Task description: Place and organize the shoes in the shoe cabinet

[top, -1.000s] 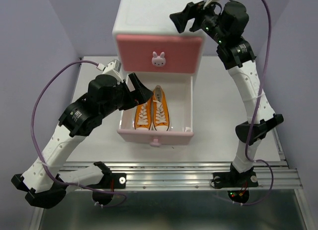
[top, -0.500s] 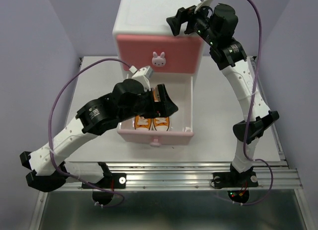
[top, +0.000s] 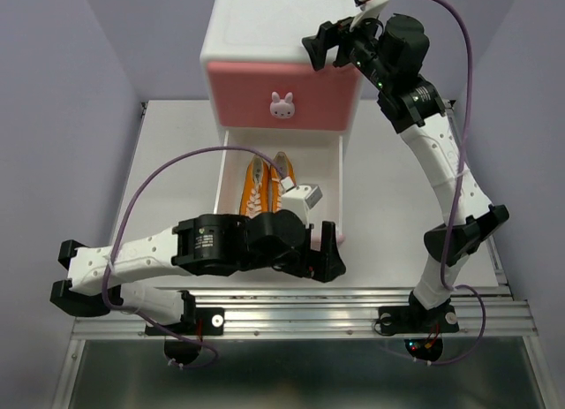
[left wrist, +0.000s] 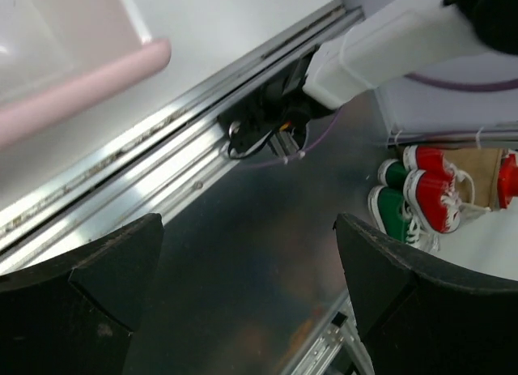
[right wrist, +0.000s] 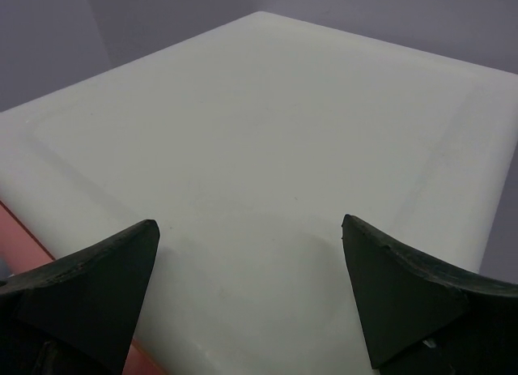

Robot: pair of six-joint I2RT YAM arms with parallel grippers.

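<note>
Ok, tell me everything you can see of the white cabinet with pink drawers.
Small white plastic-looking boxy cabinet, standing upright. Its darker pink upper drawer front, with a white bunny knob, is shut. The lower drawer is pulled out, holding an orange canvas sneaker pair; its paler front is mostly hidden by the left arm. The open right pincer hovers over its top.

- The left arm [top: 141, 254] lies low, stretched from its base toward 3 o'clock; the left gripper [top: 325, 261] has its jaws spread wide and holds nothing.
- The right arm [top: 446, 170] rises toward 12 o'clock, its wrist bent toward 9 o'clock; the right gripper [top: 323, 49] is spread wide too, and empty.
</note>
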